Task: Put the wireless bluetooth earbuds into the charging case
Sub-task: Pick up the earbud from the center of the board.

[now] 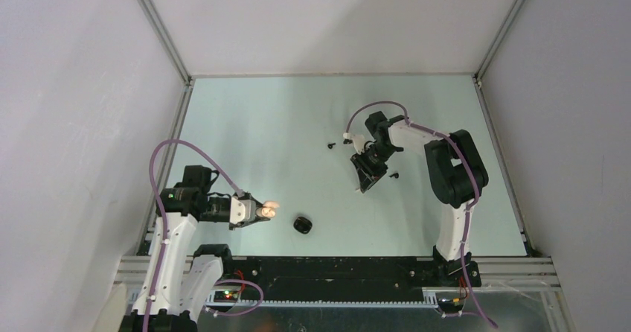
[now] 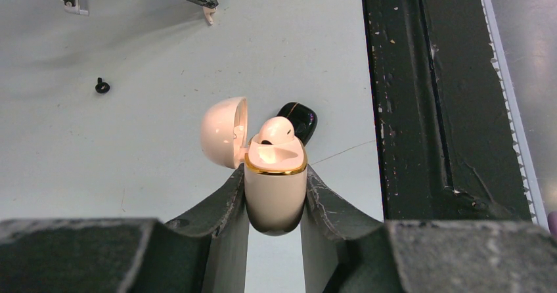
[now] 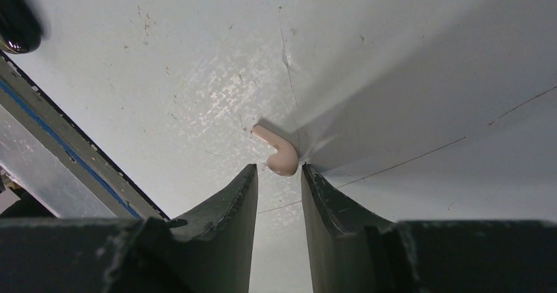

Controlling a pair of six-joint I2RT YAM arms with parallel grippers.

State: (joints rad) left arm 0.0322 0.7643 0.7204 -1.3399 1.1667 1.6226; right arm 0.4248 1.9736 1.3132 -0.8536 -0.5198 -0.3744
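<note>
My left gripper [image 1: 262, 212] is shut on the body of a cream-white charging case [image 2: 274, 191] with a gold rim and holds it near the front left. Its lid [image 2: 223, 133] is open, and one cream earbud [image 2: 276, 130] sits in it. My right gripper [image 3: 279, 171] is open and points down at the table. A second cream earbud [image 3: 279, 152] lies just beyond its tips. A shut black case [image 1: 303, 225] lies near the front middle. Two black earbuds [image 1: 332, 145] [image 1: 394, 175] lie either side of my right gripper [image 1: 363, 186].
The black case also shows behind the cream case in the left wrist view [image 2: 299, 119], and at the top left corner of the right wrist view [image 3: 16, 17]. The black front rail [image 2: 427, 96] runs along the table's near edge. Grey walls enclose the table [image 1: 298, 116].
</note>
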